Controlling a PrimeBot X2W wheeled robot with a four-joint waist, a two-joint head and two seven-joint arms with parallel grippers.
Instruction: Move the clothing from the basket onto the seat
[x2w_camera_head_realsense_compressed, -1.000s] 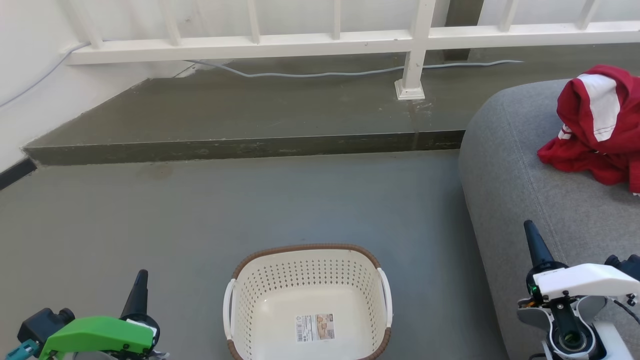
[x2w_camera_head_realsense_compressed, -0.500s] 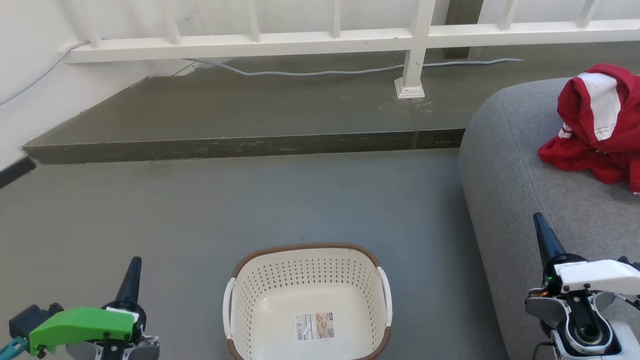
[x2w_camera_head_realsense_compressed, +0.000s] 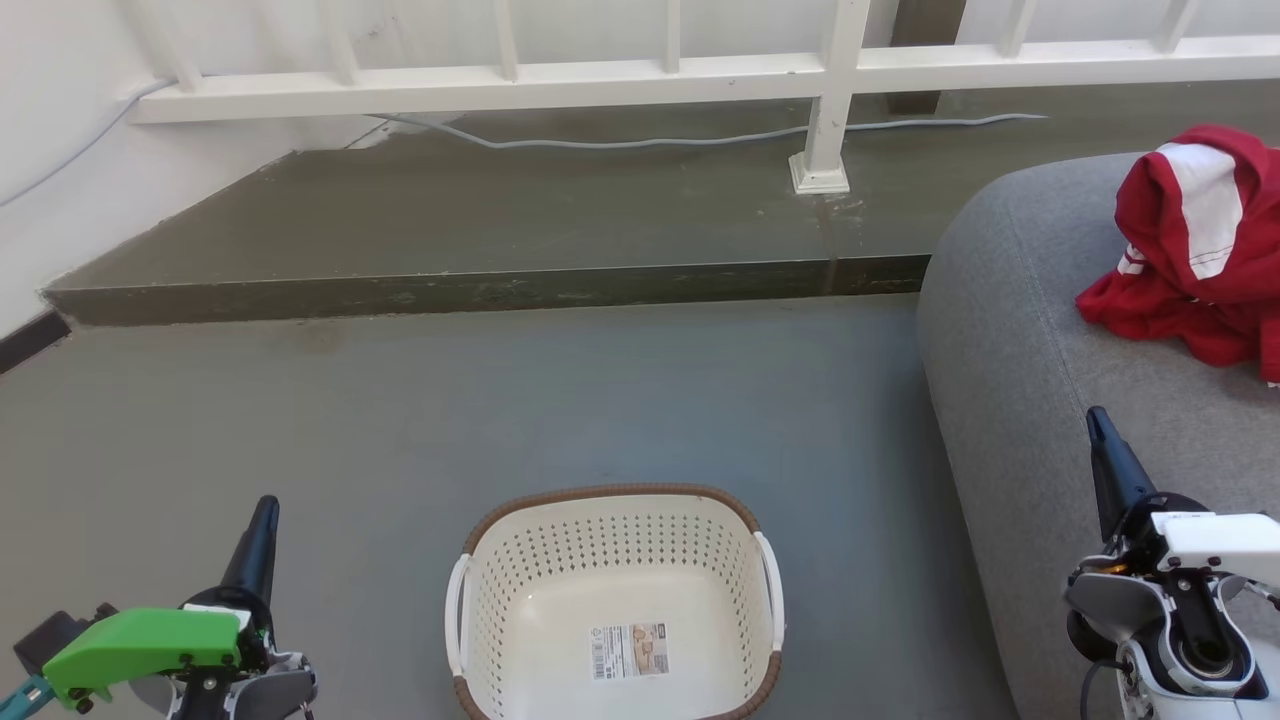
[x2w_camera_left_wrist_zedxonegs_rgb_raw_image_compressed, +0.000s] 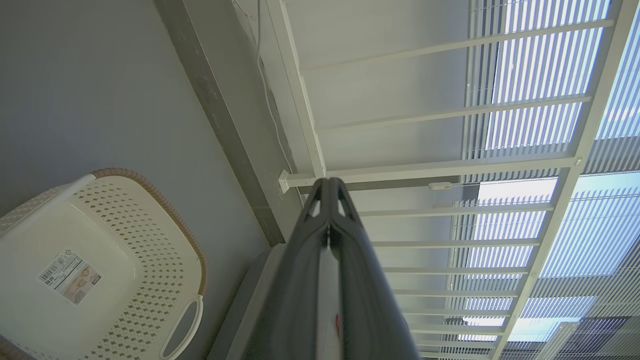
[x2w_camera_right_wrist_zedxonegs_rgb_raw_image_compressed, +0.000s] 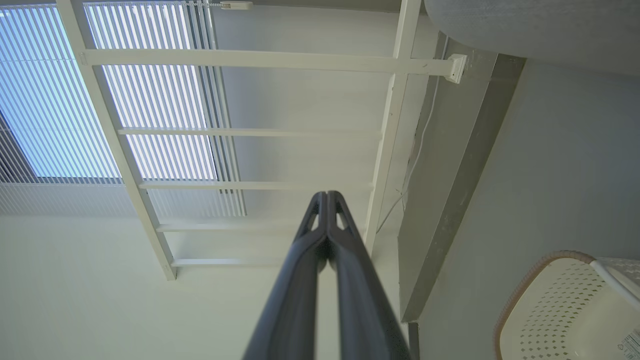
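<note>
Clothing (x2w_camera_head_realsense_compressed: 1195, 240), a red heap with white panels, lies on the grey seat (x2w_camera_head_realsense_compressed: 1030, 400) at my far right, up past its rounded front-left corner. I read outward to it from close in.

Nearest me, my left gripper (x2w_camera_head_realsense_compressed: 264, 510) points up at the lower left over the floor (x2w_camera_head_realsense_compressed: 500, 400). Its fingers are pressed together with nothing between them, and the left wrist view shows the tips meeting. My right gripper (x2w_camera_head_realsense_compressed: 1098, 425) is likewise closed and empty. I see its tip against the seat's near flank and cannot tell whether it touches.

Between the two stands the basket (x2w_camera_head_realsense_compressed: 610, 493), upright, its bare bottom showing a barcode sticker (x2w_camera_head_realsense_compressed: 629, 653). Its right handle (x2w_camera_head_realsense_compressed: 772, 590) is apart from the seat's side, with a strip of floor between them.

Beyond the basket's brown rim the floor runs open to a dark step edge (x2w_camera_head_realsense_compressed: 480, 297). On the raised ledge a grey cable (x2w_camera_head_realsense_compressed: 650, 144) trails past a white railing post (x2w_camera_head_realsense_compressed: 823, 150), and the railing (x2w_camera_head_realsense_compressed: 500, 75) lines the back.
</note>
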